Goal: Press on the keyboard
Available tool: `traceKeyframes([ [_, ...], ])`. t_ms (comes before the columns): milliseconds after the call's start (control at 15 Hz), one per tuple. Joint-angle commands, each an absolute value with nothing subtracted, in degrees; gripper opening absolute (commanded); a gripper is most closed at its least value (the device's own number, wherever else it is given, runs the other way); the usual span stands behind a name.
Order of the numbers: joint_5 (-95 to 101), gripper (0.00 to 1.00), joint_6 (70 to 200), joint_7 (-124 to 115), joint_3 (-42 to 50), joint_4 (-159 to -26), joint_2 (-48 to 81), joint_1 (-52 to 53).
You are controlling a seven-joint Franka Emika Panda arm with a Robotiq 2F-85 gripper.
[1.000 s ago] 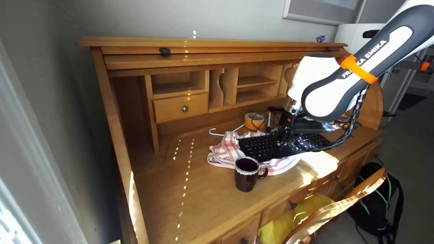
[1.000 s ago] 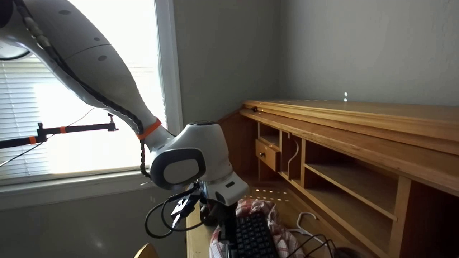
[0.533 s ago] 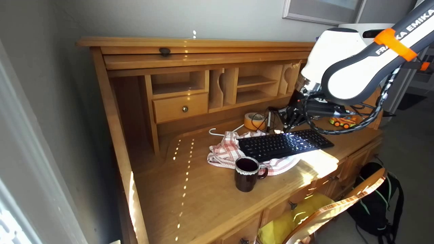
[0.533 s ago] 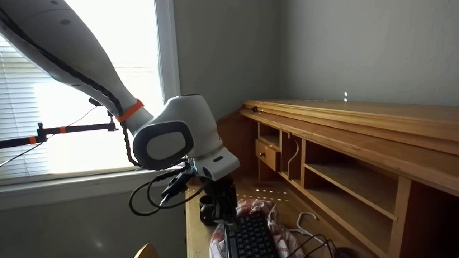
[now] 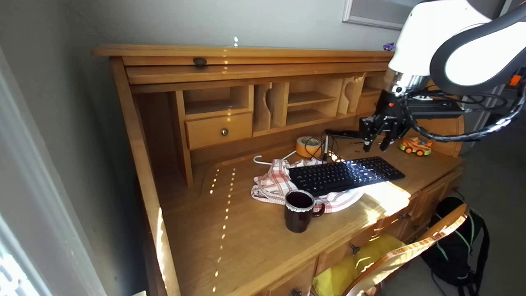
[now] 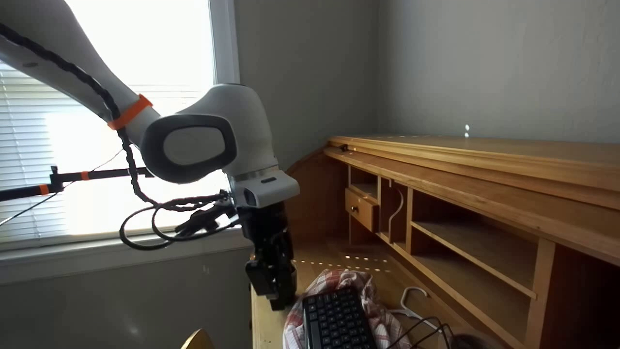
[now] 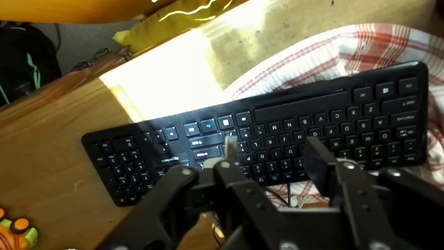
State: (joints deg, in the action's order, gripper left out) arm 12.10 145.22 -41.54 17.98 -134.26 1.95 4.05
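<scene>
The black keyboard (image 5: 345,174) lies flat on the desk, partly on a checked cloth. It shows in both exterior views, and the wrist view has the keyboard (image 7: 301,106) full width below the camera. My gripper (image 5: 375,147) hangs in the air above the keyboard, apart from it. Seen from the wrist, the gripper (image 7: 271,141) has its two fingers well apart with nothing between them; only keys show in the gap, farther down. In an exterior view the gripper (image 6: 280,303) appears dark against the desk, its fingers hard to tell apart.
A dark mug (image 5: 299,216) stands before the cloth (image 5: 271,187). Behind the keyboard are a tape roll (image 5: 307,147), loose cables and a white hanger (image 5: 263,160). A toy car (image 5: 416,146) sits beyond its far end. Desk cubbies (image 5: 308,98) rise at the back; a chair (image 5: 402,263) stands in front.
One second ago my gripper was down at the keyboard. It has since lifted up and away, uncovering the keys, and its fingers have spread apart. The keyboard, cloth and mug stay put.
</scene>
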Motion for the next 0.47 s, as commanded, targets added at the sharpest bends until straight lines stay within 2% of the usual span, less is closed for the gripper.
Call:
traceKeyframes([
  [0,12.24,0.84,138.34,-35.72,13.21,-139.25,-7.37,-0.84],
  [133,10.97,0.99,134.48,-30.63,11.44,-139.73,-9.90,-2.65],
  [200,10.84,1.00,132.79,-28.96,10.70,-139.79,-10.86,-3.45],
  [267,11.27,0.89,135.35,-32.31,9.67,-137.42,-7.18,-4.31],
  [333,11.20,0.98,134.29,-30.99,9.19,-137.76,-8.32,-4.90],
  [400,11.16,1.00,133.87,-30.27,8.91,-138.12,-9.10,-5.24],
])
